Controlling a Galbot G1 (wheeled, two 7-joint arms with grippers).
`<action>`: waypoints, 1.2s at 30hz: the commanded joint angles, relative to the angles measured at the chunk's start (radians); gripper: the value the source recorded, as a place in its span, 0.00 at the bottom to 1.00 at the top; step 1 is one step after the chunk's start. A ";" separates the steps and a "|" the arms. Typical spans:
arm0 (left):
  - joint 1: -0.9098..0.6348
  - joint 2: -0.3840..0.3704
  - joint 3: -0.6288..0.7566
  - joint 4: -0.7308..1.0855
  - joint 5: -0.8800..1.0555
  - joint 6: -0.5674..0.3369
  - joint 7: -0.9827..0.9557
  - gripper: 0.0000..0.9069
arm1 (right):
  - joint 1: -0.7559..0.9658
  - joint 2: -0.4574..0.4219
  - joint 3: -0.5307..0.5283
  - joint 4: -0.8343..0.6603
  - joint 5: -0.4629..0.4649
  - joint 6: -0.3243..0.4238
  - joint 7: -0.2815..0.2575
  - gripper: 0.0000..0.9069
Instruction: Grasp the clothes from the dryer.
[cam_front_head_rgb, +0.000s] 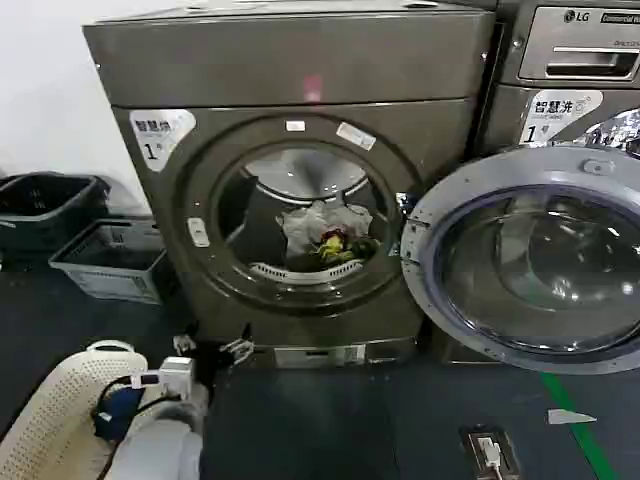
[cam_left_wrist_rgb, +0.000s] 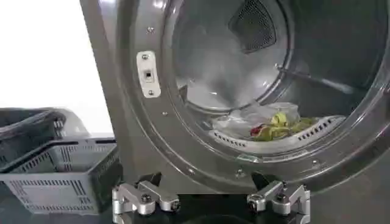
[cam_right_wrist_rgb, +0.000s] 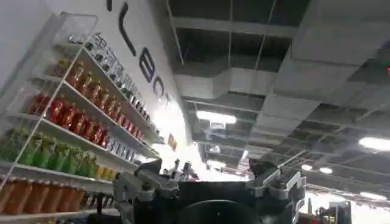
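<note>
The dryer (cam_front_head_rgb: 300, 70) is a bronze-grey front loader, and its glass door (cam_front_head_rgb: 530, 260) is swung open to the right. The clothes (cam_front_head_rgb: 325, 238) lie low in the drum as a small white-grey bundle with yellow-green and red pieces. My left gripper (cam_front_head_rgb: 212, 347) hangs low in front of the dryer's base, below and left of the porthole. In the left wrist view it (cam_left_wrist_rgb: 210, 201) is open and empty, with the clothes (cam_left_wrist_rgb: 268, 125) farther in on the drum floor. My right gripper (cam_right_wrist_rgb: 210, 185) is open and empty, pointing up at a ceiling and drink shelves.
A dark basket (cam_front_head_rgb: 45, 205) and a grey crate (cam_front_head_rgb: 105, 260) stand on the floor left of the dryer. A white perforated basket (cam_front_head_rgb: 50, 420) sits at the near left. The silver LG machine (cam_front_head_rgb: 575, 60) stands behind the open door. A floor socket (cam_front_head_rgb: 487, 450) lies near green tape (cam_front_head_rgb: 580, 425).
</note>
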 joint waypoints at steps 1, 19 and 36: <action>0.001 0.000 0.005 0.003 0.003 0.049 0.002 1.00 | -0.004 0.001 -0.020 -0.022 -0.020 0.069 0.025 1.00; 0.005 0.002 0.012 0.001 0.004 0.049 0.014 1.00 | -0.002 0.006 -0.023 -0.027 0.003 0.047 0.054 1.00; -0.002 0.000 0.017 0.005 0.009 0.049 0.024 1.00 | -0.003 0.008 -0.020 -0.052 0.013 0.048 0.060 1.00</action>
